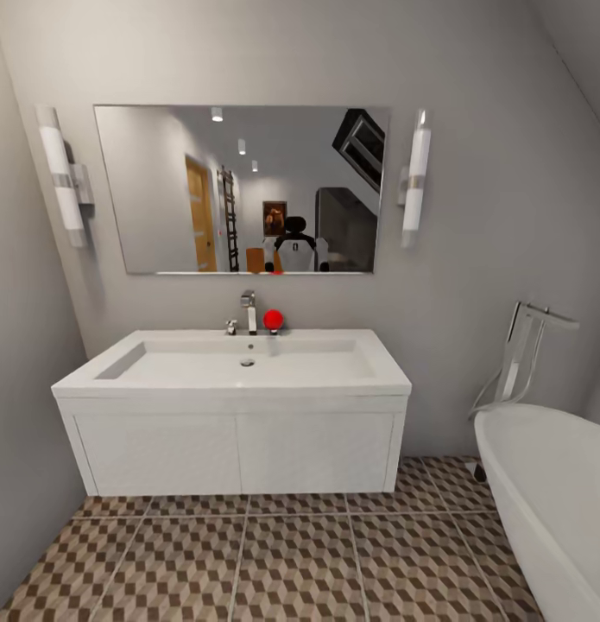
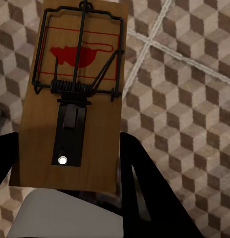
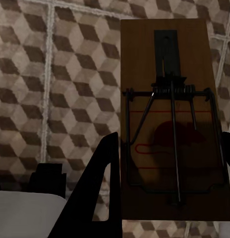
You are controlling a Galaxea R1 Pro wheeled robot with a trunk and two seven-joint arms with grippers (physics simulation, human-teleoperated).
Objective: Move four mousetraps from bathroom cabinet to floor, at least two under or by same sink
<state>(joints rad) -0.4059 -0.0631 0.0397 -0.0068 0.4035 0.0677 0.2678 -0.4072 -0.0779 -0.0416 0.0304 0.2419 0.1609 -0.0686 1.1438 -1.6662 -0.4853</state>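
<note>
A tan wooden mousetrap (image 2: 80, 74) with a dark wire bar and a red mouse print sits between the black fingers (image 2: 144, 188) of my left gripper (image 2: 70, 163), which is shut on it above the cube-patterned bathroom floor (image 2: 184, 99). My right gripper (image 3: 167, 168) is shut on a second mousetrap (image 3: 167, 64), also hanging over the floor tiles (image 3: 60, 74). In the head view the white bathroom sink (image 1: 101, 384) stands straight ahead on a wall-hung unit, with tiled floor (image 1: 291, 561) in front of and below it. The cabinet is in view under the sink.
A white bathtub (image 1: 550, 492) with a tall chrome filler (image 1: 524, 354) stands at the right. A mirror (image 1: 239, 190) and two wall lamps hang over the basin. A chrome tap (image 1: 249, 311) and a red ball (image 1: 272, 320) sit on its back rim. A grey wall (image 1: 23, 389) closes the left.
</note>
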